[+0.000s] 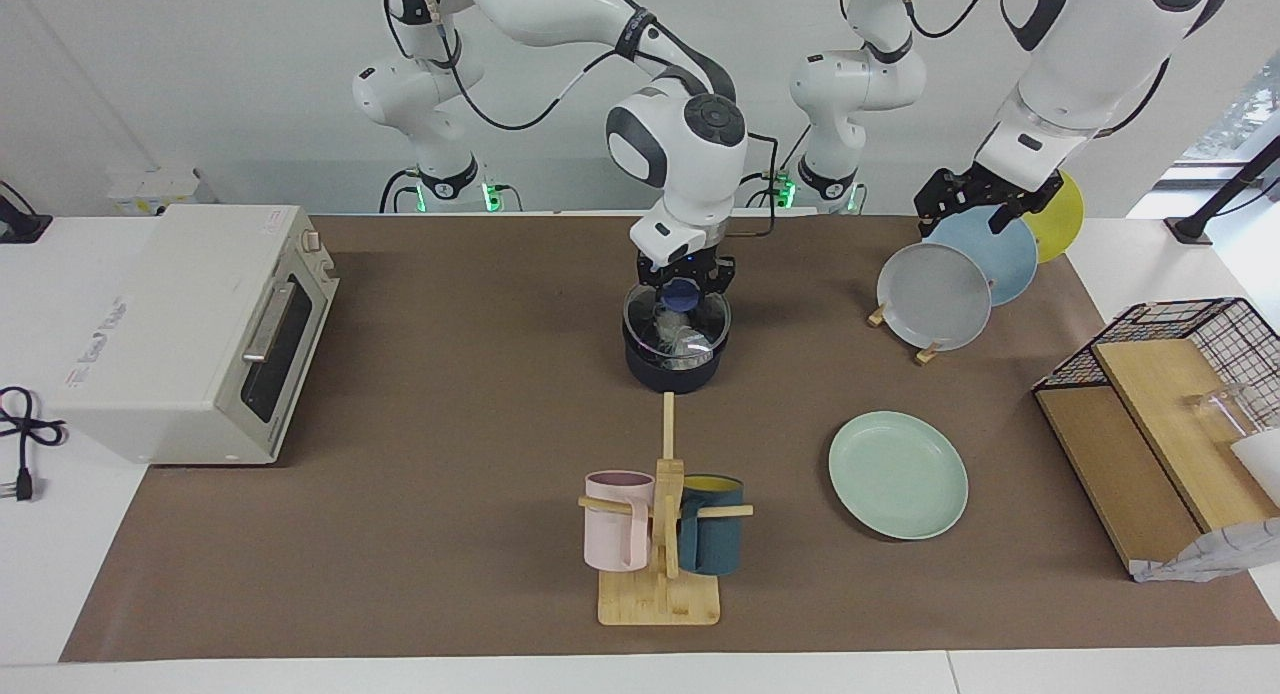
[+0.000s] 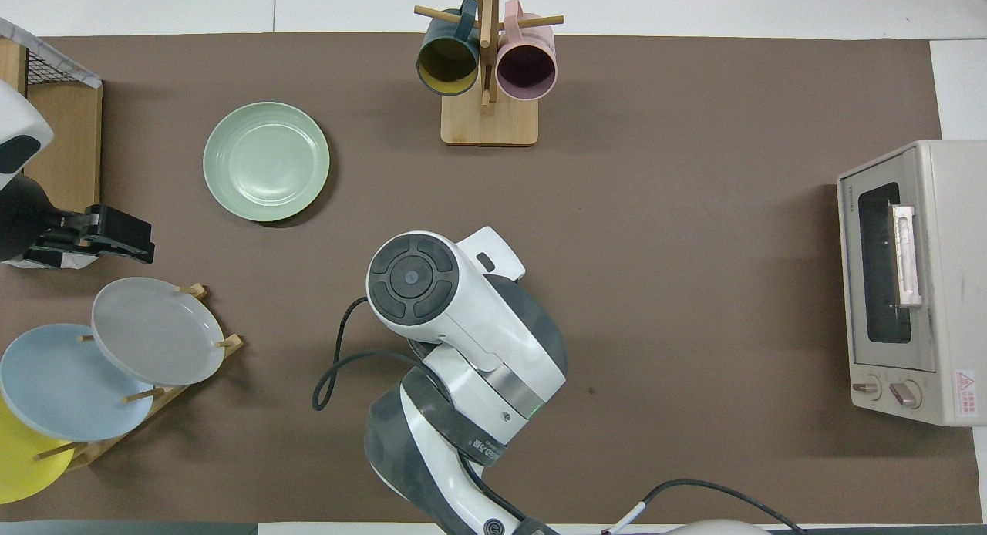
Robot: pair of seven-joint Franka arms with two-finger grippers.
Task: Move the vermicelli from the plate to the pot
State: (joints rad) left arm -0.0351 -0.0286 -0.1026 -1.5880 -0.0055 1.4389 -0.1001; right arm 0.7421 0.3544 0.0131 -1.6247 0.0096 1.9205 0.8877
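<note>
The dark navy pot (image 1: 672, 372) stands mid-table under a clear glass lid (image 1: 640, 324) with a blue knob (image 1: 682, 295). The white vermicelli (image 1: 676, 340) lies inside the pot and shows through the lid. My right gripper (image 1: 683, 274) is closed on the knob, holding the lid. In the overhead view the right arm (image 2: 455, 319) hides the pot. The mint-green plate (image 1: 898, 474) lies bare toward the left arm's end and also shows in the overhead view (image 2: 266, 161). My left gripper (image 1: 985, 202) waits over the plate rack, also seen in the overhead view (image 2: 116, 236).
A rack holds a grey plate (image 1: 933, 296), a light blue plate (image 1: 995, 249) and a yellow plate (image 1: 1062, 214). A mug stand (image 1: 660, 534) with pink and teal mugs stands farther out than the pot. A toaster oven (image 1: 190, 329) and a wire basket (image 1: 1180, 374) stand at the table's ends.
</note>
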